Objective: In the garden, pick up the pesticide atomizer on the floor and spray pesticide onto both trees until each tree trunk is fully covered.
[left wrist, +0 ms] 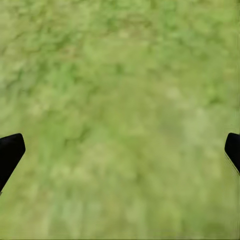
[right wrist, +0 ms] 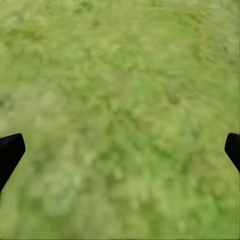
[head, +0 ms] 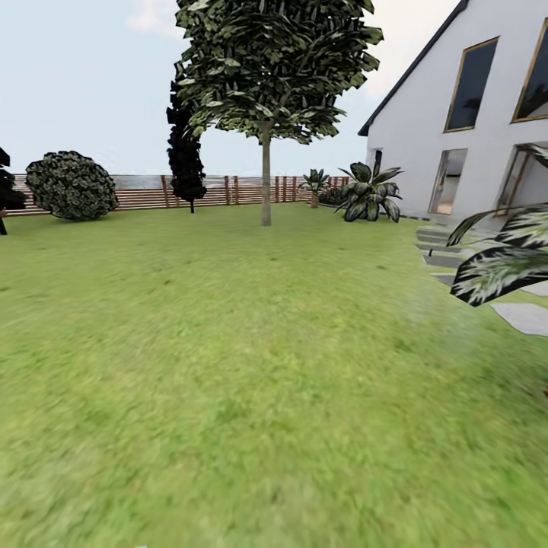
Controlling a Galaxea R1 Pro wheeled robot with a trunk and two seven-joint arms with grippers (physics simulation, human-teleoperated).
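Both end effectors released, nothing held: left end effector (left wrist: 120, 150) and right end effector (right wrist: 120, 150) over bare grass (head: 228, 380). Atomizer location unknown. Tree trunk (head: 266, 183) stands far across lawn near fence (head: 144, 194). Atomizer likely light, rigid; grip its body.

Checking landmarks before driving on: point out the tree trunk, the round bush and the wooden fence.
tree trunk (head: 266, 183): head view, mid-height of trunk.
round bush (head: 71, 185): head view, foliage centre.
wooden fence (head: 144, 194): head view, slats.
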